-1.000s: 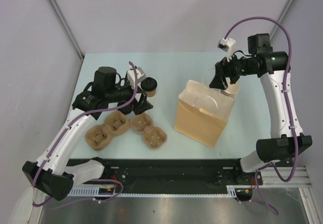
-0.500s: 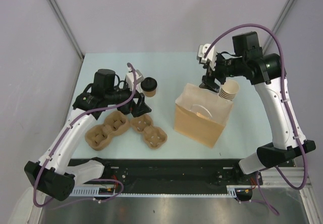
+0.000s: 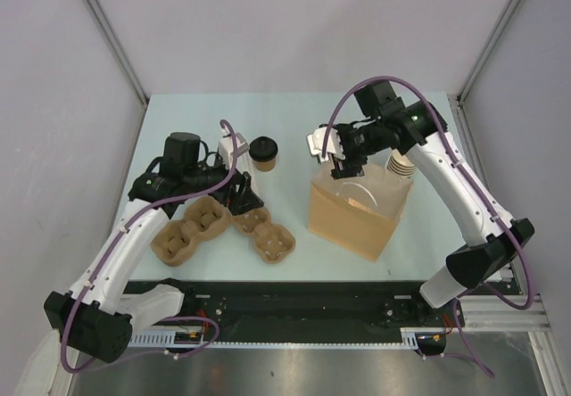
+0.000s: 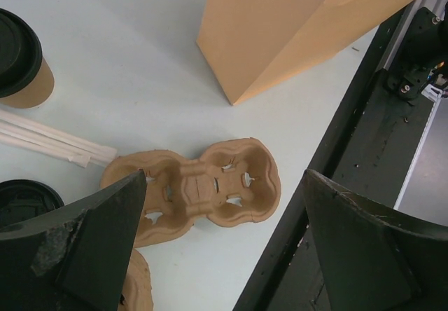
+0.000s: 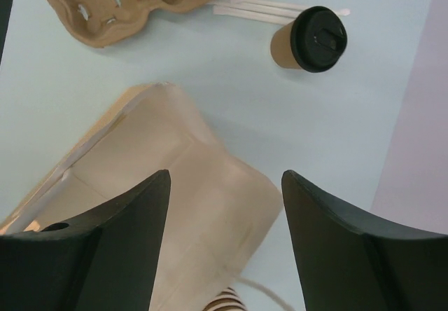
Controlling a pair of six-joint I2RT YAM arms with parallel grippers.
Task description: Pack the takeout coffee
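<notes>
No readable text or label shows on the takeout coffee [image 3: 263,151] or the paper bag [image 3: 350,222].

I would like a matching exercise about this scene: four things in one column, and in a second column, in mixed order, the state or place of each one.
Things:
1. coffee cup
2. paper bag
3. cup carriers
4. stack of cups

States or places:
a. lidless, at the bag's far side
b. upright, open at the top
c. lying flat, pockets empty
d. closed with a black lid

Right pairs: 1-d, 2-b, 3-c, 4-a.
</notes>
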